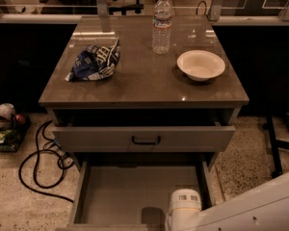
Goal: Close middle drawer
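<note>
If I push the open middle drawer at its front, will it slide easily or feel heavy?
Probably light: the middle drawer is pulled far out and bare inside. Being a rigid box, it likely slides straight in without flexing. The gripper is out of view, below the arm at lower right.

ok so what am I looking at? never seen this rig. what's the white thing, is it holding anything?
One camera looks down at a cabinet from the front; its mounting is unknown. The white shape at bottom right is the robot's arm; its gripper is out of view, so no grasp shows. On the cabinet top sit a crumpled snack bag, a water bottle and a white bowl. The top drawer is slightly open. The middle drawer below is pulled far out, bare inside; that one must be closed.
</note>
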You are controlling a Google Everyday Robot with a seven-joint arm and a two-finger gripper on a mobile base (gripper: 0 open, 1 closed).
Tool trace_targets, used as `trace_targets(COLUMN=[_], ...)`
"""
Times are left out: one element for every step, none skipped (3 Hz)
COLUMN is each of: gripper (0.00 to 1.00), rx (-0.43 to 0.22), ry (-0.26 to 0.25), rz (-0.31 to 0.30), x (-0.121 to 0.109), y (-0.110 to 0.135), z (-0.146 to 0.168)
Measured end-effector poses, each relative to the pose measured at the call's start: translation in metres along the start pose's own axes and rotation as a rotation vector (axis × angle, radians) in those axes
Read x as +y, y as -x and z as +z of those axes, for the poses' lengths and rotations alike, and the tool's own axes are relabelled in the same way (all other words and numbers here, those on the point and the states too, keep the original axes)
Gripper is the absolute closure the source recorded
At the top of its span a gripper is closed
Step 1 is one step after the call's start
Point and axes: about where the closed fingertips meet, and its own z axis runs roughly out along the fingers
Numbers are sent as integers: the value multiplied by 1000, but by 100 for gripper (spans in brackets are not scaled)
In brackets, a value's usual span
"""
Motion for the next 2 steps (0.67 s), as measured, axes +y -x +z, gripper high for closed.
trace_targets(gripper=[100,100], rx=[10,10], ry=[-61,-61], rz=[-1,-1], x=[-36,-35], y=[-3,-3], z=[-6,-6])
